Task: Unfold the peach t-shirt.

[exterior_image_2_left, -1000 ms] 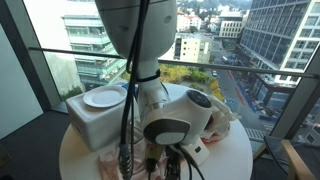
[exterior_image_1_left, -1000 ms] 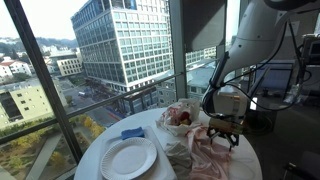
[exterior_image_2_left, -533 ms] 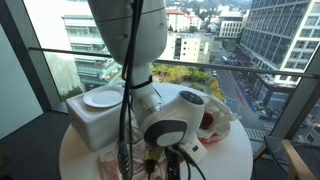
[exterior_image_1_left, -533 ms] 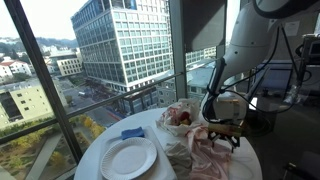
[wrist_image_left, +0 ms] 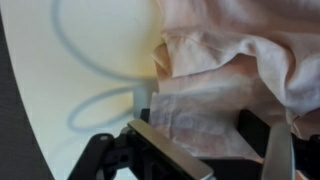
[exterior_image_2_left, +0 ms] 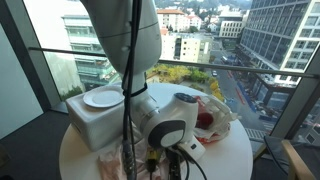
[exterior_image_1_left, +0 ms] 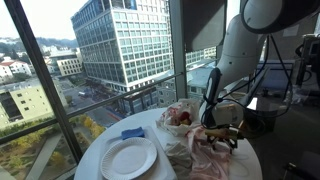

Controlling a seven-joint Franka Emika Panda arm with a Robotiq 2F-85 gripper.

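One crumpled heap is all the shirt (exterior_image_1_left: 205,155) amounts to at present: it lies on the worktop (exterior_image_1_left: 88,158) directly under the hand (exterior_image_1_left: 222,135), bunched into overlapping folds and not yet spread. In the wrist view the hand (wrist_image_left: 215,142) has its jaws spread wide and grips nothing. A flat doubled layer of the shirt (wrist_image_left: 240,50) sits between and just beneath the fingers (wrist_image_left: 165,152), with thicker rumpled folds just ahead of them. Bare worktop (wrist_image_left: 80,60) shows to one side of the hand, right up to the cloth's edge.

The shirt looks thin, light and limp. It should drape rather than hold a shape, and a pinch is likely to take two layers as easily as one. The sensible place to take hold seems to be the free edge or corner of the top layer beneath the hand, next to the bare worktop, so that it can be lifted and drawn away from the pile. Light cloth may drag the whole heap along.

A bag (exterior_image_1_left: 180,118) sits near the hand on its window side, close enough to be snagged. The plate (exterior_image_1_left: 128,158) is well apart.
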